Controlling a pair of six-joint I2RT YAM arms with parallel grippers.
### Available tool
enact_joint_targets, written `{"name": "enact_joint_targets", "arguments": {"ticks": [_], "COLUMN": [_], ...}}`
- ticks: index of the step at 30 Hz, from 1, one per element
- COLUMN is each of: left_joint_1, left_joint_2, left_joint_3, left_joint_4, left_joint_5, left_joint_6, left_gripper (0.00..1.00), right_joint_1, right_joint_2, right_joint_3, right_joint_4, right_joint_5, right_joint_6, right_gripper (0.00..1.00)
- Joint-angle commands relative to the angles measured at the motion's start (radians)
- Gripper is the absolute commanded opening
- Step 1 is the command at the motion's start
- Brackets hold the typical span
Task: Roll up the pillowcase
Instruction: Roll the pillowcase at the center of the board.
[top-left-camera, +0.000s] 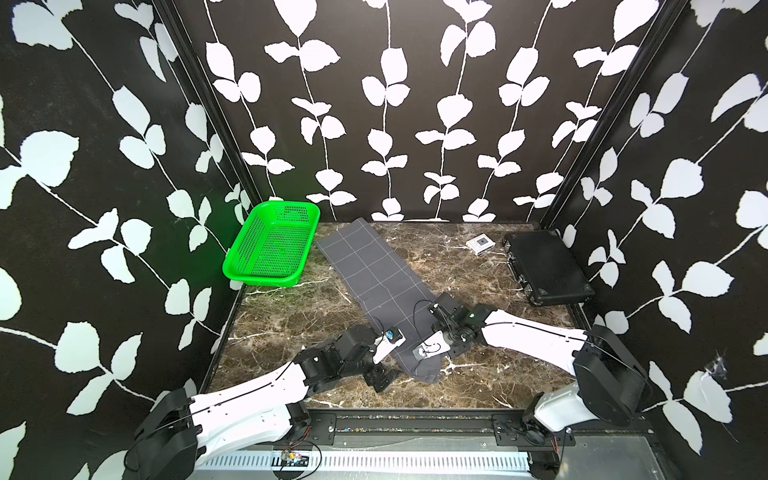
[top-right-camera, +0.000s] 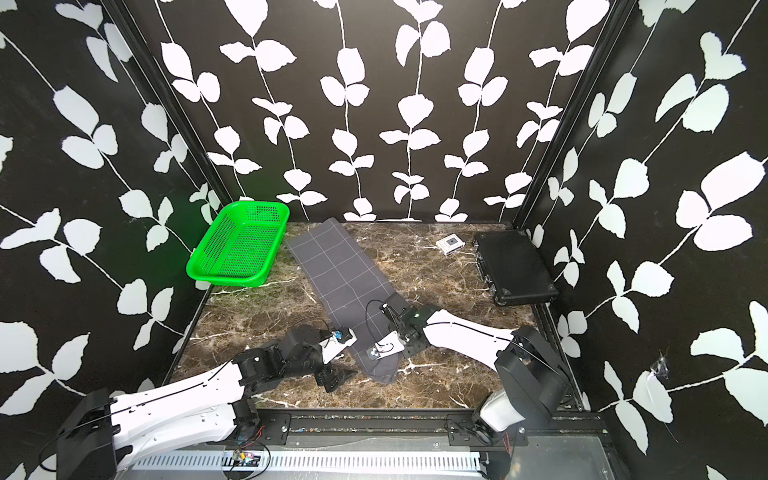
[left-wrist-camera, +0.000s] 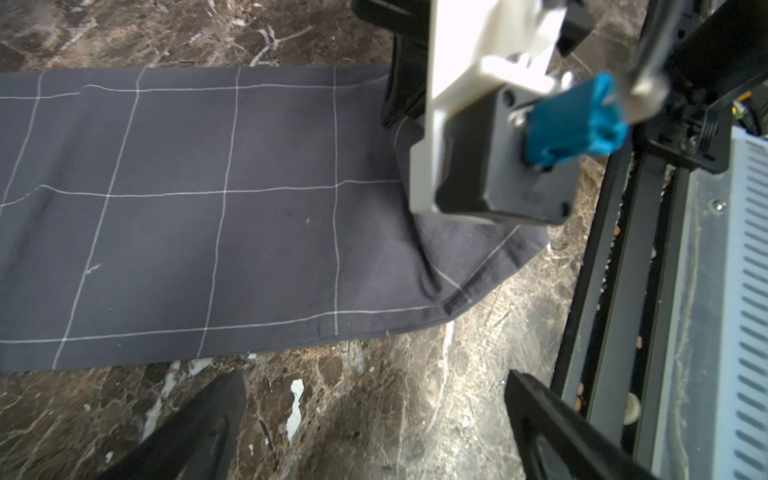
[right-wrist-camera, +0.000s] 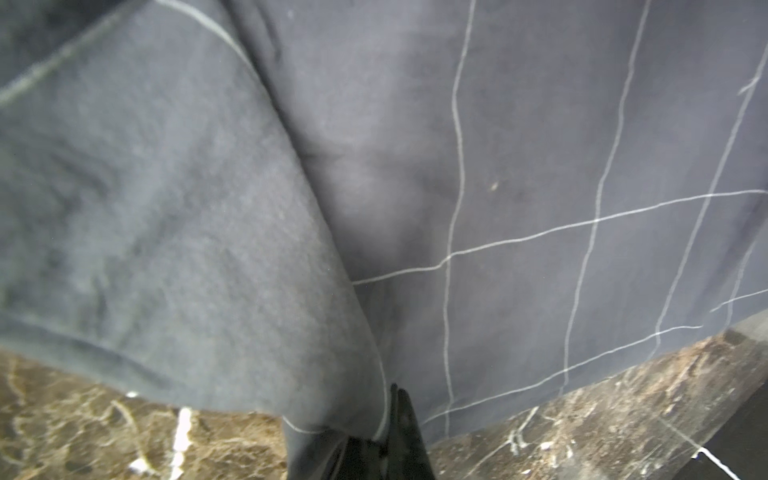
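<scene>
The pillowcase (top-left-camera: 374, 274) (top-right-camera: 340, 270) is a dark grey strip with thin white grid lines. It lies flat on the marble table (top-left-camera: 478, 382), running from the back middle to the front centre. My right gripper (right-wrist-camera: 395, 399) is shut on its right edge near the front end. There the fabric rises in a blurred fold (right-wrist-camera: 145, 208). In both top views the right wrist (top-left-camera: 451, 328) hides those fingers (left-wrist-camera: 397, 83). My left gripper (top-left-camera: 381, 376) (left-wrist-camera: 374, 395) stands open over bare marble, just left of the strip's front end, touching nothing.
A green mesh basket (top-left-camera: 272, 245) leans at the back left, close to the strip's far end. A rigid black case (top-left-camera: 544, 266) lies at the back right, with a small white box (top-left-camera: 480, 244) beside it. A black rail (top-left-camera: 415, 419) borders the table's front edge.
</scene>
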Motion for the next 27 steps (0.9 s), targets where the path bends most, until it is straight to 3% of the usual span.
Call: {"name": "enact_joint_targets", "arguments": {"ticks": [1,8,17,27], "left_joint_1": [0.005,0.042,0.139,0.144], "left_joint_2": [-0.033,-0.083,-0.185,-0.106], "left_joint_3": [-0.024,-0.023,-0.044,0.003], "left_joint_4": [-0.040,-0.061,-0.051,-0.106], "left_joint_5": [-0.017,-0.039,0.020,-0.001], "left_joint_6": [-0.036,-0.069,-0.164,-0.146], "left_gripper": [0.98,0.97,0.97,0.97], "right_joint_1": [0.001,0.003,0.023,0.022], "right_joint_2": [0.012,0.046,0.179,0.285], "right_joint_3": [0.070,0.119,0.208,0.221], "right_joint_4": [0.003,-0.024,0.020,0.154], "right_joint_5": [-0.023,-0.077,-0.089,-0.133], "right_joint_6": [-0.006,-0.009,0.036,0.142], "right_gripper": [0.04,0.08,0.10,0.20]}}
